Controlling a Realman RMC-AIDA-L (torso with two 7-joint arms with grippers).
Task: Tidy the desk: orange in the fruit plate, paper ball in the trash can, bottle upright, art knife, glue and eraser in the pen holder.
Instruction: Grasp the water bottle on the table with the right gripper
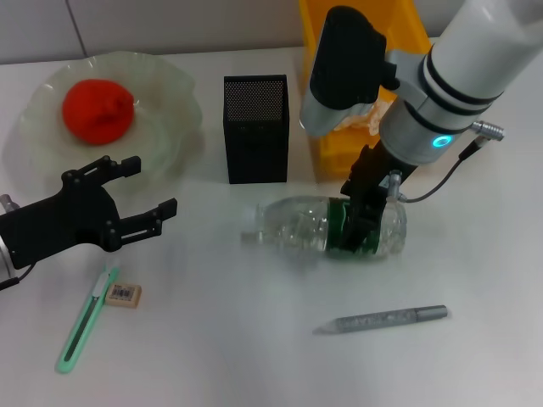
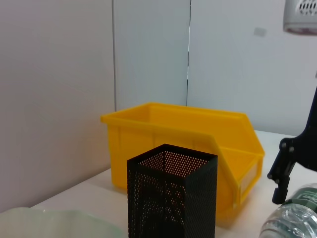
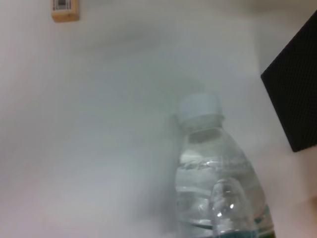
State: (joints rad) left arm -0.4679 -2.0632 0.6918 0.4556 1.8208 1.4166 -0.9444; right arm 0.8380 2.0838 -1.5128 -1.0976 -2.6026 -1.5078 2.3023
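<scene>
- Already the orange (image 1: pixel 98 110) sits in the fruit plate (image 1: pixel 174 89), so that step looks done; the paper ball may be in the yellow bin (image 1: pixel 335 157), but the arm hides most of it.
- Bottle (image 1: pixel 327 227) lies on its side on the surface (image 1: pixel 254 339), cap toward the robot's left, just in front of the pen holder (image 1: pixel 255 129).
- Right pincer (image 1: pixel 361 222) is down over the bottle's green-labelled body, jaws straddling it; whether they are pinching it yet is hard to tell.
- Step in hand: standing the bottle upright. Next it needs a firm grip, then a lift and a turn to set the base down.
- Left pincer (image 1: pixel 144 191) hovers spread near the plate, holding nothing.
- Art knife (image 1: pixel 85 320), eraser (image 1: pixel 124 294) and glue (image 1: pixel 382 320) remain on the surface.
</scene>
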